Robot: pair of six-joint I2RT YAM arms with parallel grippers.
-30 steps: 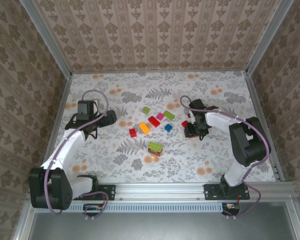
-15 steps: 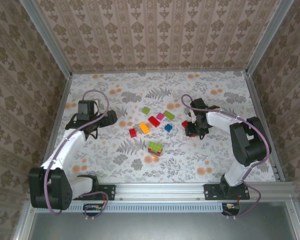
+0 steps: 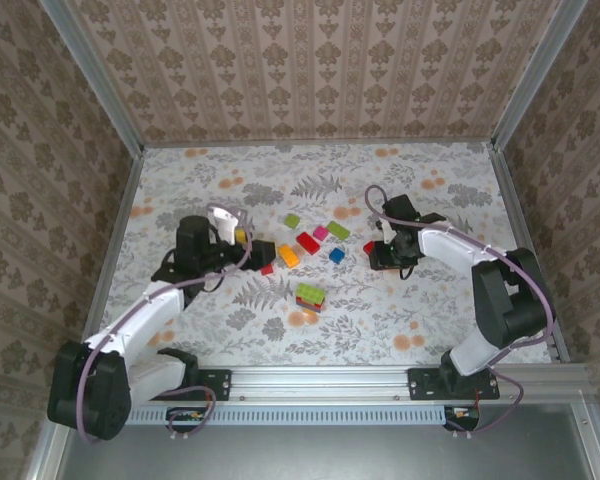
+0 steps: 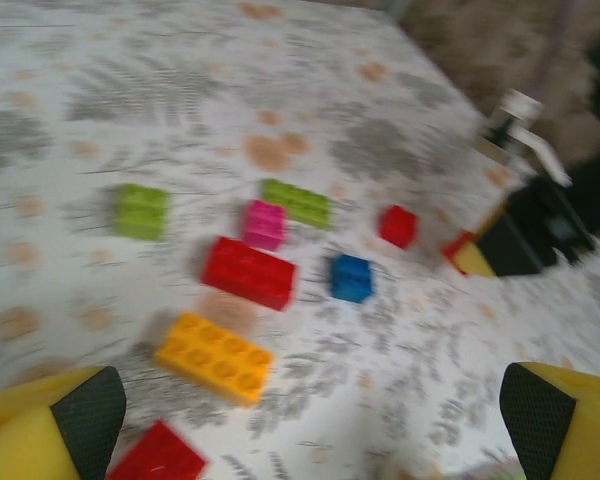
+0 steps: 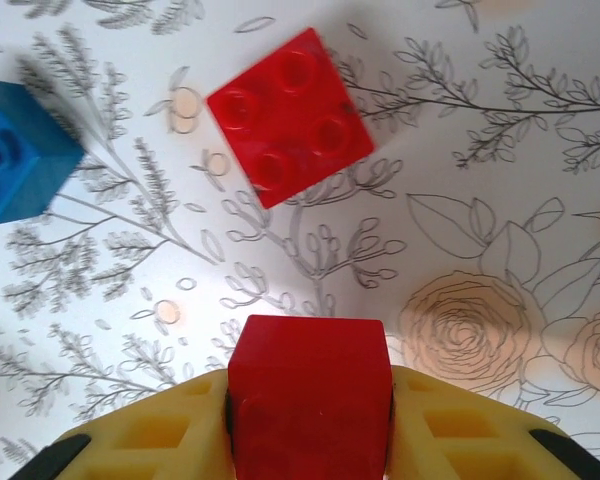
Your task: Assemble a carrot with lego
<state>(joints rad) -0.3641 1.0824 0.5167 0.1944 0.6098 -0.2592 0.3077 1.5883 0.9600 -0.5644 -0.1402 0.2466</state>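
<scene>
My right gripper (image 5: 310, 400) is shut on a small red lego brick (image 5: 310, 375), just above the table. Ahead of it lie a red square brick (image 5: 290, 115) and a blue one (image 5: 15, 150). From above, the right gripper (image 3: 383, 258) sits right of the loose bricks. My left gripper (image 3: 252, 250) is open at their left edge, nothing between its fingers (image 4: 85, 405). Before it lie an orange oblong brick (image 4: 215, 355), a red oblong (image 4: 248, 271), a blue brick (image 4: 351, 277), a magenta one (image 4: 264, 223) and two light green ones (image 4: 143, 210).
A short stack of green and red bricks (image 3: 310, 296) stands nearer the arms, below the loose ones. A small red brick (image 3: 267, 268) lies close under the left gripper. Patterned walls and metal posts (image 3: 115, 110) ring the floral table (image 3: 230, 330).
My left arm has swung right to the edge of the loose bricks. My right gripper's fingers have closed on the small red brick and barely shifted.
</scene>
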